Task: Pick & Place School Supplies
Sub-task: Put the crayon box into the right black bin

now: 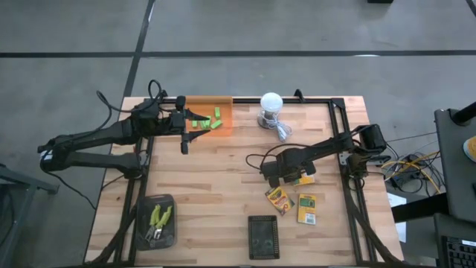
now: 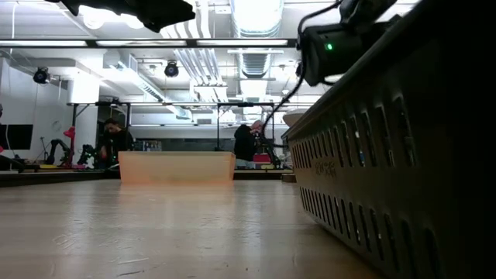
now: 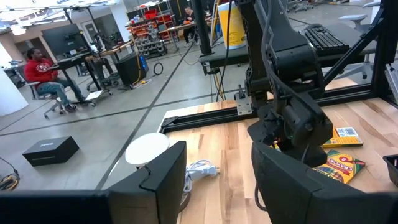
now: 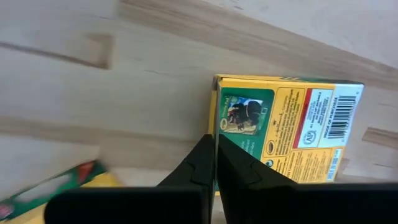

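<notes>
Butcher-block table (image 1: pixel 216 186): right gripper (image 1: pixel 272 173), fingers pressed together at edge of crayon box (image 4: pixel 283 134) right of centre; item likely light, thin, crushable cardboard, best pinched across narrow edges; left gripper (image 1: pixel 184 121) parted, upper left.

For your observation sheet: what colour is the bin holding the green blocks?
Translucent orange bin, clearest in the high view.

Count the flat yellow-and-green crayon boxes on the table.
3. One flat yellow-and-green crayon box and a second lie free near the front; a third sits under the right pincer. None seem hidden elsewhere.
</notes>
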{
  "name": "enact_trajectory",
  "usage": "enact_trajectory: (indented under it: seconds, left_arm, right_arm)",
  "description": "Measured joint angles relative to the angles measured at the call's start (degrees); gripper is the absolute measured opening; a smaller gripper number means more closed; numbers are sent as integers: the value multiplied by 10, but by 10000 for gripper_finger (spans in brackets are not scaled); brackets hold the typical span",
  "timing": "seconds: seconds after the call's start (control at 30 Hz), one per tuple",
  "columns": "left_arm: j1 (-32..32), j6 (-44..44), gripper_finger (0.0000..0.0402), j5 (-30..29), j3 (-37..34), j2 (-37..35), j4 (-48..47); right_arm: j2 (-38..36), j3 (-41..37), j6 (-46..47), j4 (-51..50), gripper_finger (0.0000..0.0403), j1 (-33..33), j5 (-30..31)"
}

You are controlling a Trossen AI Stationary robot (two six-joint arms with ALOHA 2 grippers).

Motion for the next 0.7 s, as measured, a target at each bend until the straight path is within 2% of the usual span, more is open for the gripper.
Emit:
enact_trajectory:
  seconds: [0.27,0.7]
  left_arm:
    - [0,0,188,0,0,0,0]
    - [0,0,188,0,0,0,0]
  right_arm:
    - [-25,46,-20,-10,8,9,10]
    - [-94,126,-177,-22,8,46,11]
